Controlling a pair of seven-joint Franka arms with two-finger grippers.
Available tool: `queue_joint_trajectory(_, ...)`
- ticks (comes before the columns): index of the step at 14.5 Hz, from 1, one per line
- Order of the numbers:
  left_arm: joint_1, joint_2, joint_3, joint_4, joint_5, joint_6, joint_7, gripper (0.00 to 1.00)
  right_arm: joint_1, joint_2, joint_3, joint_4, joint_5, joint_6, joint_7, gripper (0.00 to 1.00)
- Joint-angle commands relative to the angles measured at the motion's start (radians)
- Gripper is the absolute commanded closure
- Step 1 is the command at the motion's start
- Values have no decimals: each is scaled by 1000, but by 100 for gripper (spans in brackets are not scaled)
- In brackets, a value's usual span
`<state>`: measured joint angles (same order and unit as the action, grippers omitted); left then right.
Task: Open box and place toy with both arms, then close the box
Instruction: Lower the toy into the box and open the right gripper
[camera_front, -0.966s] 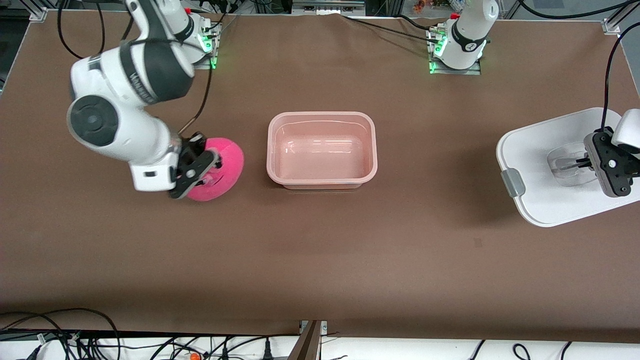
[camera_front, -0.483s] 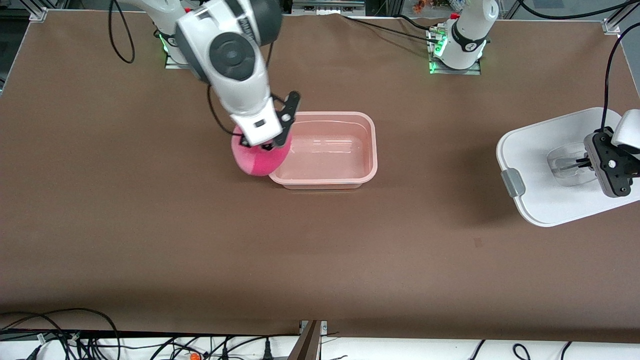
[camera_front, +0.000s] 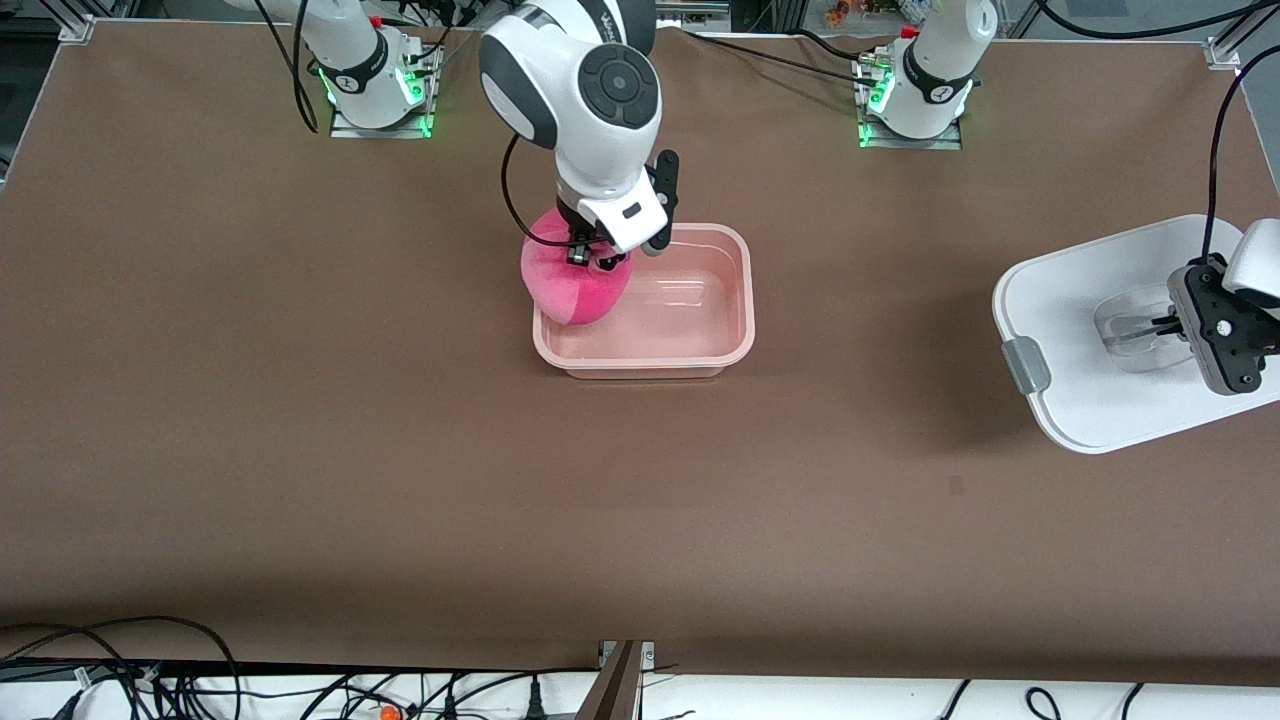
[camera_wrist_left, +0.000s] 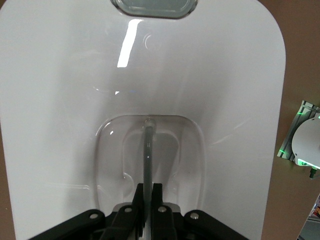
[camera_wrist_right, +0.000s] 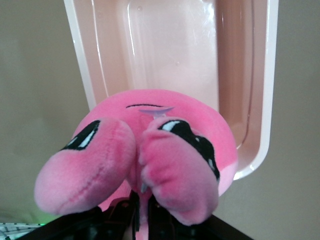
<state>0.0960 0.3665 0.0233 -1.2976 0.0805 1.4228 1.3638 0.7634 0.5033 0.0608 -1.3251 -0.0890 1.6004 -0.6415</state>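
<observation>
- The right hand (camera_front: 590, 262) hangs over the open box (camera_front: 735, 345), above the end of the box that lies toward the right arm's end of the table (camera_front: 300, 420).
- Its fingers are pinched tight on the toy (camera_front: 572, 285); the right wrist view shows them closed into the plush between two rounded pink lobes (camera_wrist_right: 145, 205).
- The toy (camera_wrist_right: 150, 150) is up in the air, partly over the box's rim at that end and partly over the box's inside; its dark eyes show in the right wrist view.
- The box (camera_wrist_right: 80, 75) has no lid on it, and its pinkish translucent inside holds nothing at the part that shows.
- The lid (camera_front: 1100, 330) is well apart from the box, at the left arm's end of the table, tilted, with one grey clip (camera_front: 1026, 364) on the edge that faces the box.
- The left hand (camera_front: 1165, 325) is at the clear recessed handle (camera_front: 1125, 330) in the lid's middle.
- In the left wrist view its fingers (camera_wrist_left: 156, 197) are drawn narrow on the handle's thin clear bar (camera_wrist_left: 147, 150), holding the lid (camera_wrist_left: 65, 75).
- The same grey clip (camera_wrist_left: 154, 7) shows at the lid's edge in that wrist view.
</observation>
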Motion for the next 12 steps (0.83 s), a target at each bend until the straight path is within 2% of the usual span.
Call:
queue_joint_trajectory(1, 2, 11, -5, 31, 19, -22, 20, 100, 36, 69, -12, 60, -44, 21, 9, 100)
queue_joint_trajectory(7, 2, 11, -5, 31, 19, -22, 23, 100, 43, 141, -16, 104, -58, 64, 48, 100)
queue_joint_trajectory(9, 2, 11, -3, 31, 16, -22, 23, 100, 69, 174, -16, 104, -89, 88, 80, 100)
queue_joint_trajectory(10, 2, 11, -3, 31, 16, -22, 24, 100, 77, 194, -15, 104, -97, 102, 104, 92)
queue_joint_trajectory(11, 2, 11, -5, 31, 16, -22, 24, 100, 88, 214, -15, 104, -100, 121, 123, 68)
queue_joint_trajectory(12, 2, 11, -5, 31, 16, -22, 24, 100, 97, 231, -16, 103, -100, 153, 144, 1)
